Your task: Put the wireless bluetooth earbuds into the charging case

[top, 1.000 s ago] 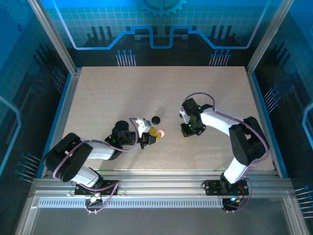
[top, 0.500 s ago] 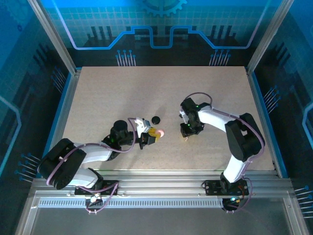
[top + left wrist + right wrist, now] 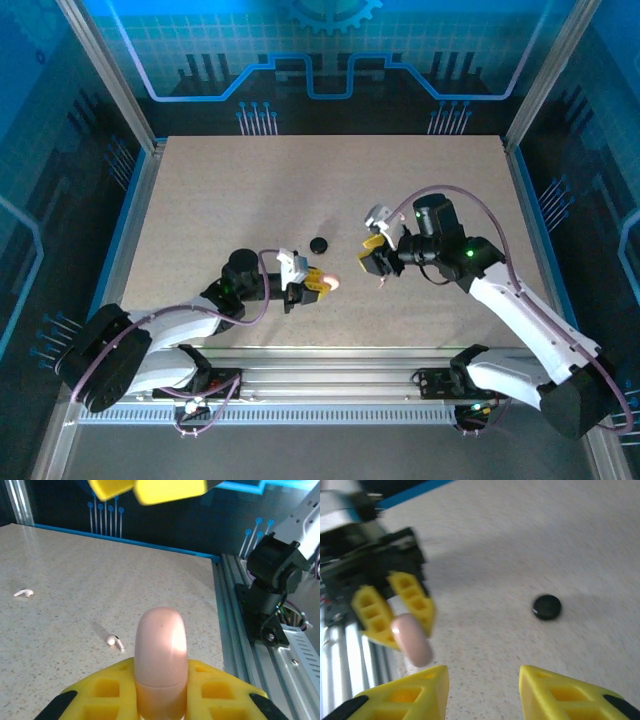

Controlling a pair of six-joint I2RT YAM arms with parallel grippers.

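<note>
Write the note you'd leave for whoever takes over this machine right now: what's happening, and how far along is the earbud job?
Left gripper: jaws shut on the pink charging case.
Right gripper: jaws open, nothing between them, pointing toward the case.
Earbuds: both white and loose on the table, the near earbud close to the case, the far earbud further off.
A black puck lies on the table by itself.
Done: case is in hand.
Left: pick up and insert both earbuds. The case looks closed, so it probably needs opening first.
</note>
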